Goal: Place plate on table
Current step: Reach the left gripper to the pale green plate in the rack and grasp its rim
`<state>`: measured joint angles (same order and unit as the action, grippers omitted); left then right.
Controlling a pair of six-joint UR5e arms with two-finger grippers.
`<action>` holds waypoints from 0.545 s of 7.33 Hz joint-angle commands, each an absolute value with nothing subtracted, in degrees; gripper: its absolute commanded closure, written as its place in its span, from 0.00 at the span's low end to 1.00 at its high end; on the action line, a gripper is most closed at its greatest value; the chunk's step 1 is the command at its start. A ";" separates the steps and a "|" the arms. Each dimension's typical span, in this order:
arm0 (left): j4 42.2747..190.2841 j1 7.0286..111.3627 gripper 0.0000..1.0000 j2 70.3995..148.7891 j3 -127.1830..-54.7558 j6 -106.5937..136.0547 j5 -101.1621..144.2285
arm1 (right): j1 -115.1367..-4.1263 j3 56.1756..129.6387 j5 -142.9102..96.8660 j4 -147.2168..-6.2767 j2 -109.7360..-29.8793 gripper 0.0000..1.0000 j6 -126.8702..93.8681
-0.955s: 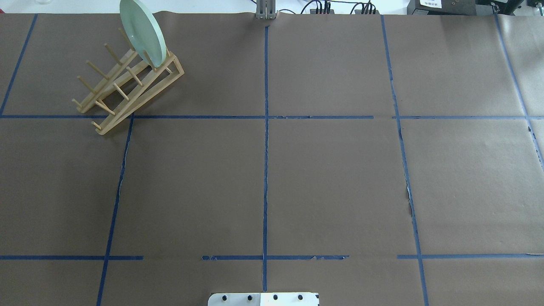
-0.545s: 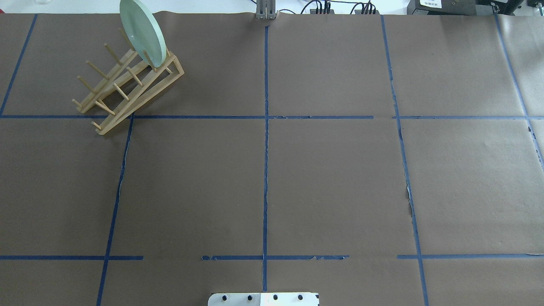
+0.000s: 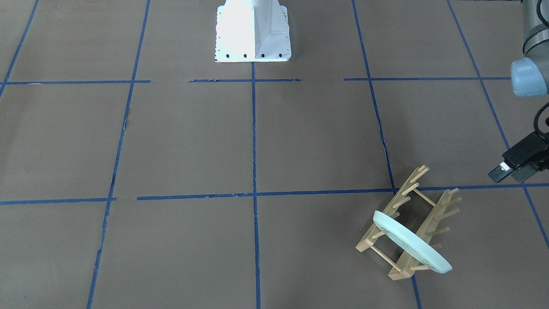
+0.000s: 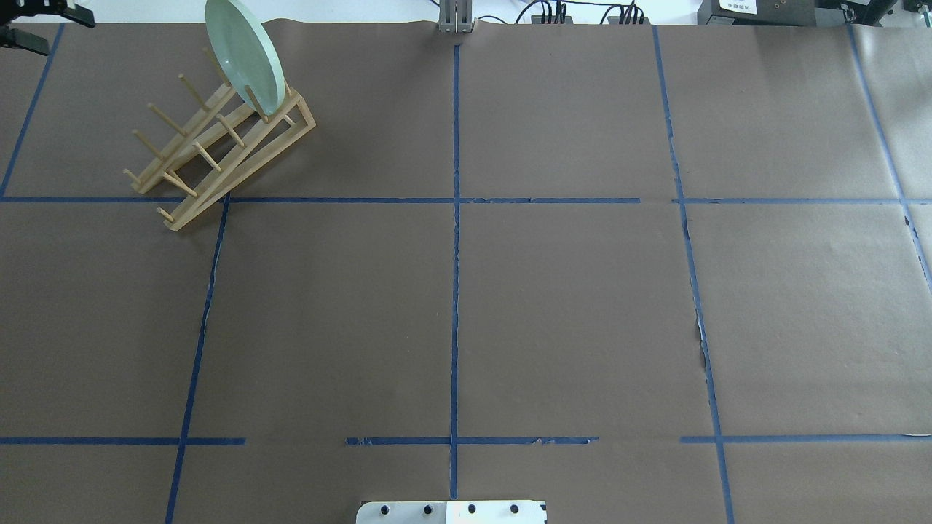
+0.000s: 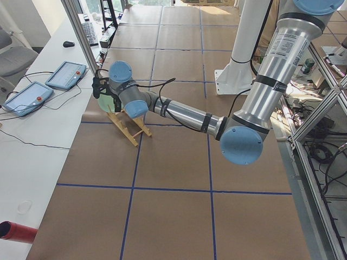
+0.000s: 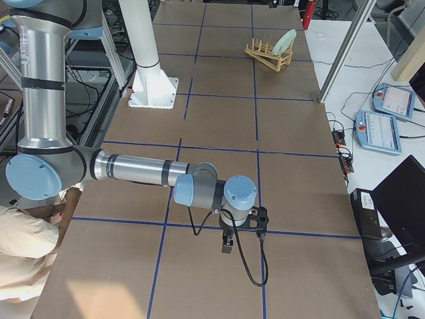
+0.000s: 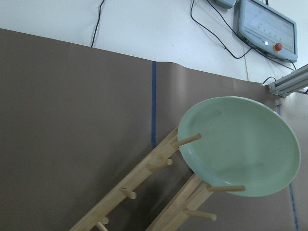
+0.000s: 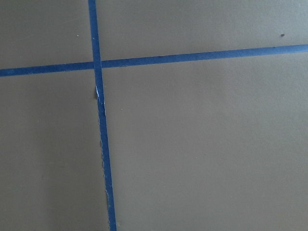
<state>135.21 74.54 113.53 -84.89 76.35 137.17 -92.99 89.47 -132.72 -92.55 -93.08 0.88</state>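
The pale mint-green plate [image 4: 244,54] stands on edge in the far end of a light wooden peg rack [image 4: 218,156], at the far left of the brown table [image 4: 568,313]. It also shows in the front view [image 3: 411,242] and at the right of the left wrist view [image 7: 240,144]. My left gripper [image 4: 69,36] is open and empty, in the air to the left of the rack and apart from the plate; the front view shows it at the right edge [image 3: 505,176]. My right gripper [image 6: 229,242] shows only in the right side view, low over the table far from the rack. It is open.
The robot's white base [image 3: 253,32] stands at the near middle edge. Two teach pendants [image 5: 65,75] and cables lie on the white bench beyond the table's far edge. A metal post [image 4: 456,18] stands at the far edge. A person [image 6: 26,252] is beside the right arm.
My left gripper has come into the overhead view at the top left corner. The plate and the rack have not moved.
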 commanded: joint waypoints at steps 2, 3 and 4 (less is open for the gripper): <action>158.33 68.67 0.00 117.32 -76.49 117.66 120.40 | -92.99 89.47 -132.71 -92.55 -93.08 0.00 0.88; 159.07 66.03 0.00 119.60 -74.29 123.78 115.19 | -92.99 89.39 -132.71 -92.55 -93.08 0.00 0.88; 159.17 63.92 0.00 121.45 -72.44 125.23 112.18 | -92.99 89.47 -132.71 -92.55 -93.08 0.00 0.88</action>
<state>157.64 66.81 119.08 -75.03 119.99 117.37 -92.99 89.45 -132.72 -92.55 -93.08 0.88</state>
